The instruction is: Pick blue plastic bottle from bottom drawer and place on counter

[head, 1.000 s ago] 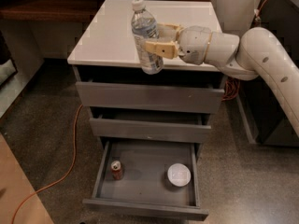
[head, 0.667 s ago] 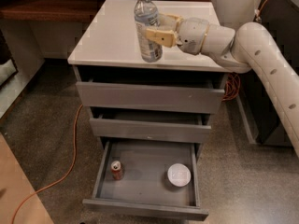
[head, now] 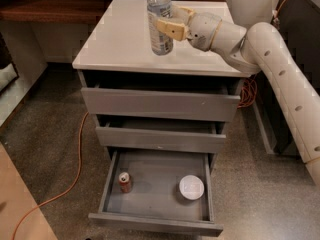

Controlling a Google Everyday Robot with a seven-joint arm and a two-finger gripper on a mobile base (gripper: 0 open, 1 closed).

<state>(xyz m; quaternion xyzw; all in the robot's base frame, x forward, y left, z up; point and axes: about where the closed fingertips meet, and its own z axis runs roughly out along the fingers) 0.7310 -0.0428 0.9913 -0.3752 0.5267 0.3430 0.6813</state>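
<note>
The blue plastic bottle point(head: 159, 20) is a clear ribbed bottle with a white cap and pale label. It stands upright over the middle of the white counter point(head: 120, 41), its base at or just above the surface. My gripper point(head: 169, 27) reaches in from the right and is shut on the bottle's middle. The bottom drawer point(head: 157, 189) is pulled open below, grey inside.
A short red-brown can point(head: 125, 182) and a white round bowl point(head: 191, 187) sit in the open bottom drawer. The two upper drawers point(head: 160, 104) stand slightly ajar. An orange cable point(head: 75, 169) runs on the floor at left. A dark wooden shelf point(head: 45, 6) is behind left.
My gripper has carried the bottle up and farther back over the counter, from its front edge towards its middle. The drawer contents have not moved.
</note>
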